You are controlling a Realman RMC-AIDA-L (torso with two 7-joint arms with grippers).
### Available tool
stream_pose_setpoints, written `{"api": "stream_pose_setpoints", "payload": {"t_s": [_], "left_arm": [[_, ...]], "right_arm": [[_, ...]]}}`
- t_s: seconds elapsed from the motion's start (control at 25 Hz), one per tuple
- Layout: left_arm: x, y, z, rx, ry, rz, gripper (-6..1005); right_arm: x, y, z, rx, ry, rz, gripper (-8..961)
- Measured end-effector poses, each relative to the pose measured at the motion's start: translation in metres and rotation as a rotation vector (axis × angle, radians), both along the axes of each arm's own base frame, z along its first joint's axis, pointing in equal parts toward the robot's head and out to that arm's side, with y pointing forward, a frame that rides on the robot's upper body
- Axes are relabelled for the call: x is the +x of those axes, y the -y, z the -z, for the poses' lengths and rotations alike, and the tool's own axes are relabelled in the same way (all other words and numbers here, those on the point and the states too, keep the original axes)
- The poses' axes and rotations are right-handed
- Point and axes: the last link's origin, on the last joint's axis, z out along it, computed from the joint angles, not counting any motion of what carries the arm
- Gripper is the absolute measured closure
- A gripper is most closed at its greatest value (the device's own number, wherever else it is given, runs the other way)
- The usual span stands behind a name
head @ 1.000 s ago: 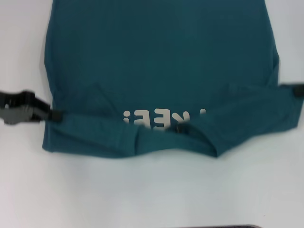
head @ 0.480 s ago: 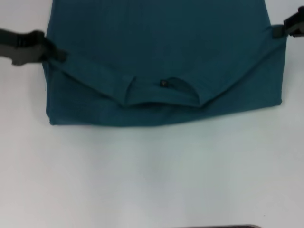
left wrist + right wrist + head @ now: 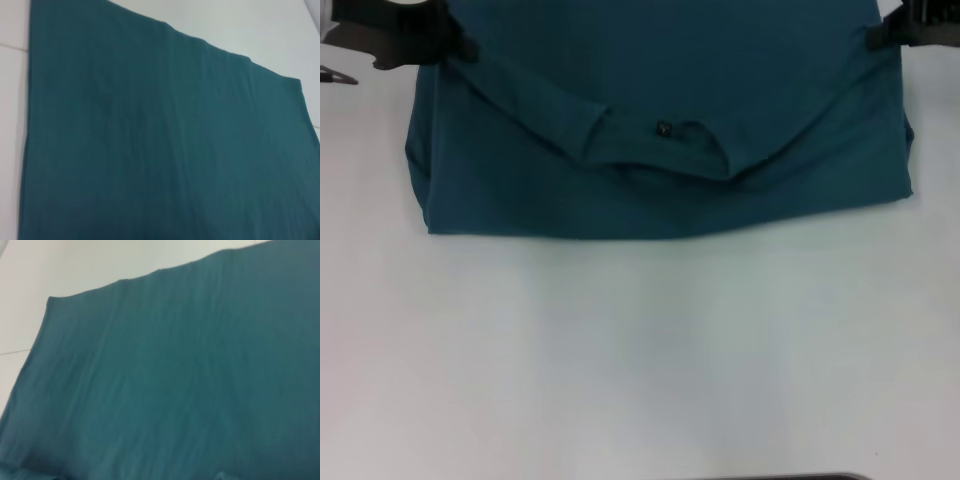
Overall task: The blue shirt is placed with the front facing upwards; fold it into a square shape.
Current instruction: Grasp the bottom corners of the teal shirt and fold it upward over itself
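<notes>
Blue shirt (image 3: 660, 150), a large dark teal cotton tee, lies on the white table (image 3: 640, 360), filling the far half of the head view. Its collar edge, with a small black neck label (image 3: 664, 128) showing, is folded away from the robot over the body.

Change over the last second: the collar-and-shoulder edge was low and near, with the off-white chest print still exposed. Half a second ago the print was already covered. Now the carried edge sits farther away again, and the near fold line has settled straight across. Judgement: the lengthwise fold is well under way but not laid down; the collar sags in the middle between the two held corners.

Left gripper (image 3: 460, 45) is at the far left corner of the carried edge, dark fingers pinched shut on the shirt's shoulder. Right gripper (image 3: 880, 35) is at the far right corner, mostly cut off by the frame; it appears clamped on the cloth there too, as the edge rises to it.

Both wrist views show only smooth teal cloth (image 3: 160, 140) (image 3: 190, 390) over the pale table, no fingers visible.

Surroundings: a dark strip (image 3: 770, 477) at the near frame edge, identity unclear. Nothing lies in the way of the fold. The sagging middle may wrinkle when released.
</notes>
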Motion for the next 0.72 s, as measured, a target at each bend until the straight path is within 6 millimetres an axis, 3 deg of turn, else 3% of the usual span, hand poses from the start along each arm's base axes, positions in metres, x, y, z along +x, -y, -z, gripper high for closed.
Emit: {"api": "stream_pose_setpoints", "payload": {"t_s": [0.44,0.72], "left_arm": [[0.009,-0.017,-0.003,0.083,-0.032,0.016,956],[0.016,-0.027,0.006,0.12,-0.069,0.039,956]], "right_arm": [[-0.014,-0.025,0.004,0.092,0.091,-0.058,921],[-0.021,-0.037,0.013,0.138,0.154,-0.098,922]]}}
